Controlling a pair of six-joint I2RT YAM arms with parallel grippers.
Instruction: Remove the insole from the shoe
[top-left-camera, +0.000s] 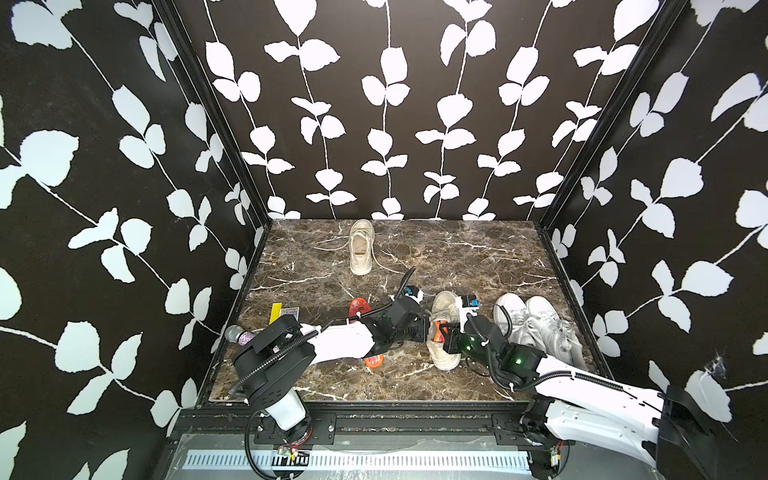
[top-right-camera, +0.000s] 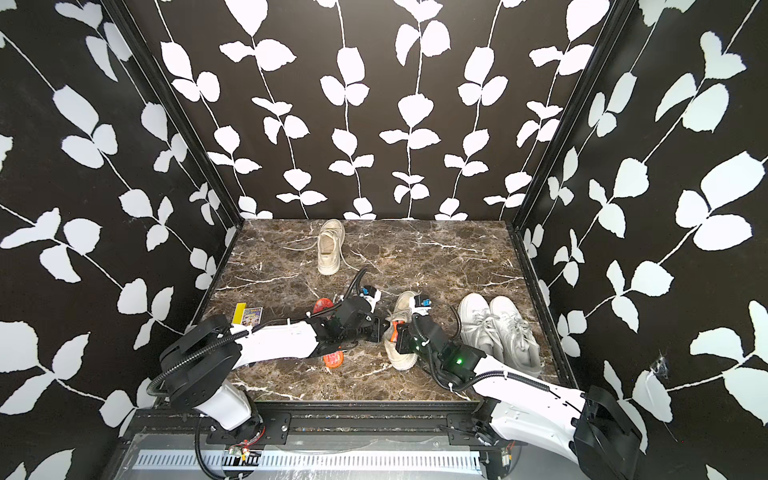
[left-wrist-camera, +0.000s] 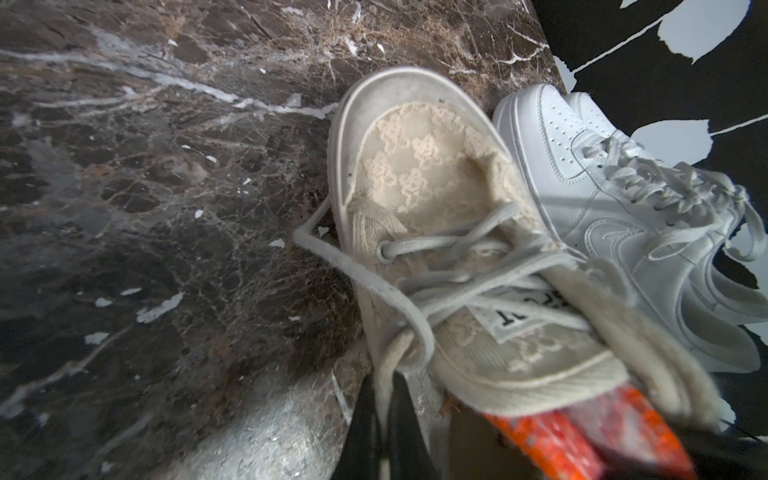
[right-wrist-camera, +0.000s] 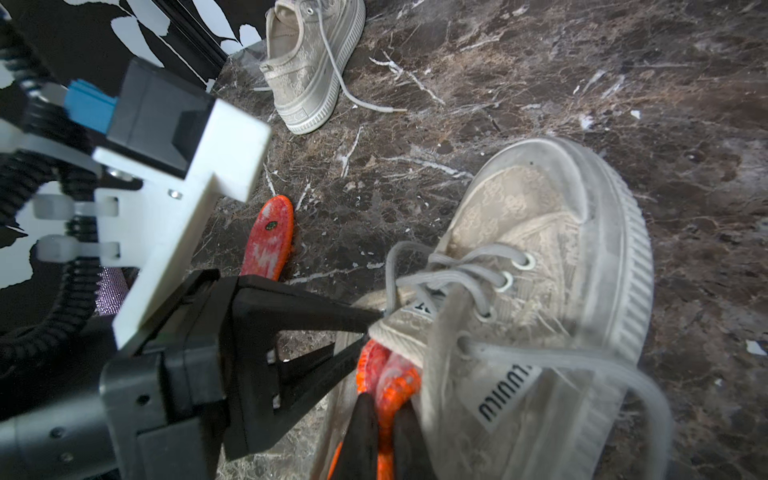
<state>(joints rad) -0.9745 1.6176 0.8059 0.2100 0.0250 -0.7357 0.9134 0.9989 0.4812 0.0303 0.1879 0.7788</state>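
A beige lace shoe (top-left-camera: 443, 305) (top-right-camera: 405, 303) stands on the marble table between my two grippers, its toe pointing to the back. An orange insole (right-wrist-camera: 388, 374) (left-wrist-camera: 552, 440) sticks out of its opening, folded. My right gripper (right-wrist-camera: 384, 419) (top-left-camera: 441, 334) is shut on this insole at the shoe's heel end. My left gripper (left-wrist-camera: 384, 419) (right-wrist-camera: 365, 337) (top-left-camera: 429, 328) is shut on the shoe's side edge by the tongue, with a beige strip pinched between its black fingers. The insole's front part is hidden inside the shoe.
A second orange insole (top-left-camera: 360, 307) (right-wrist-camera: 270, 237) lies under my left arm. A matching beige shoe (top-left-camera: 360, 249) stands at the back. A pair of white sneakers (top-left-camera: 536, 328) stands to the shoe's right, with a gap between. A microphone (top-left-camera: 239, 334) and a yellow box (top-left-camera: 276, 312) lie front left.
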